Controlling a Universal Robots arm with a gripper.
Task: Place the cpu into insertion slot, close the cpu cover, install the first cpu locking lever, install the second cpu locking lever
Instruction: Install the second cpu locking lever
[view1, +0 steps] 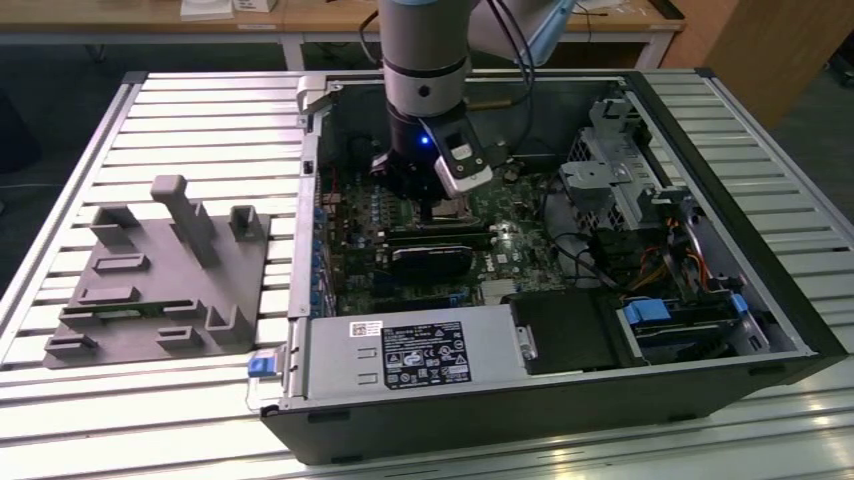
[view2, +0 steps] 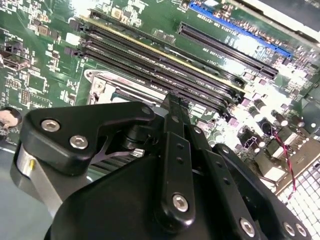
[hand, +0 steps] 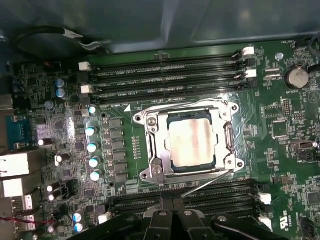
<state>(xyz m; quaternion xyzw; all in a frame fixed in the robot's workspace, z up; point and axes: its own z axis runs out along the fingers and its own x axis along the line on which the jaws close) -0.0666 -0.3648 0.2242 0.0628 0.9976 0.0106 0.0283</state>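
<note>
In the first wrist view, the black metal end effector is closest to the camera. Its two fingers are pressed together with nothing between them. They hang just above the long black memory slots next to the socket.

A little farther on sits the small square insertion slot with its shiny metal rim, on the green circuit board. The cpu, a flat square chip with a pale silver-grey top, lies inside the slot. The cpu cover, a thin silver metal frame with a big square window, lies flat down around the chip. A thin silver wire lever slants up from the near corner of the socket and is not tucked down.

Beyond the socket lie more long black memory slots.

In the exterior view, the end effector reaches down into the open black computer case. The case rests on the ribbed silver metal worktop. A grey plastic holder tray sits at the exterior view's left.
</note>
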